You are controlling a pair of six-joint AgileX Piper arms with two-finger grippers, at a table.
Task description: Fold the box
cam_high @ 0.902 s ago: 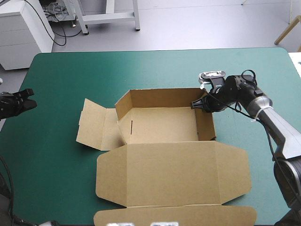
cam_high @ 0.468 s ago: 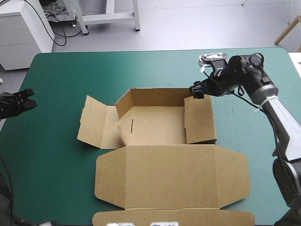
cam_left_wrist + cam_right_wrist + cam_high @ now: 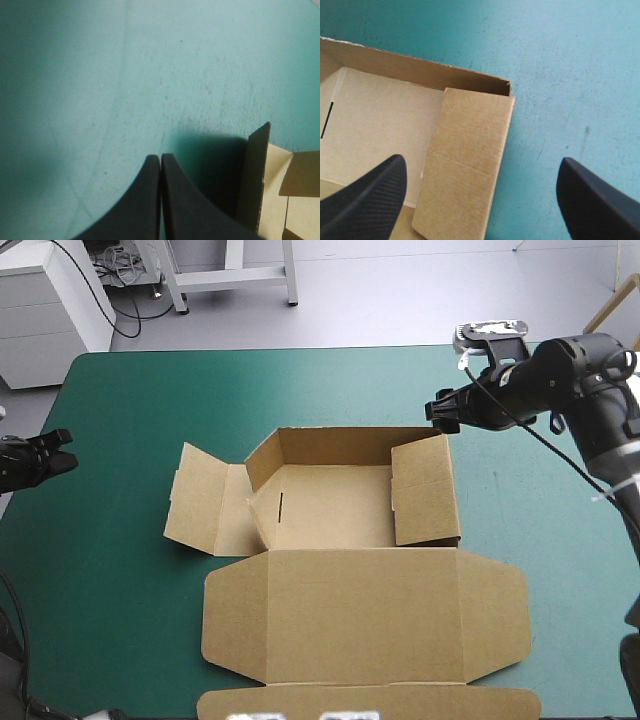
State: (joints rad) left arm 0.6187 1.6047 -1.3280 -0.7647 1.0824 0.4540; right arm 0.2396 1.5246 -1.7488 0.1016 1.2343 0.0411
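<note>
The brown box [image 3: 340,540] lies in the middle of the table as an open tray, its far wall raised and its lid [image 3: 365,615] flat toward the near edge. Its right wall flap [image 3: 425,490] leans inward over the floor; the same flap [image 3: 465,170] shows in the right wrist view. A left side flap [image 3: 200,500] lies spread outward. My right gripper [image 3: 440,412] hangs open above and just beyond the box's far right corner, holding nothing. My left gripper [image 3: 55,452] is shut at the table's left edge, and its fingers [image 3: 160,200] meet over bare teal-green cover, a box edge [image 3: 257,180] ahead.
Open teal-green cover [image 3: 200,390] stretches along the far side and to the right of the box. The lid's front flap [image 3: 370,702] reaches the table's near edge.
The right gripper let go of the box's right wall, rose and drew back toward the far right. The wall flap now leans inward. The left arm stayed still.
</note>
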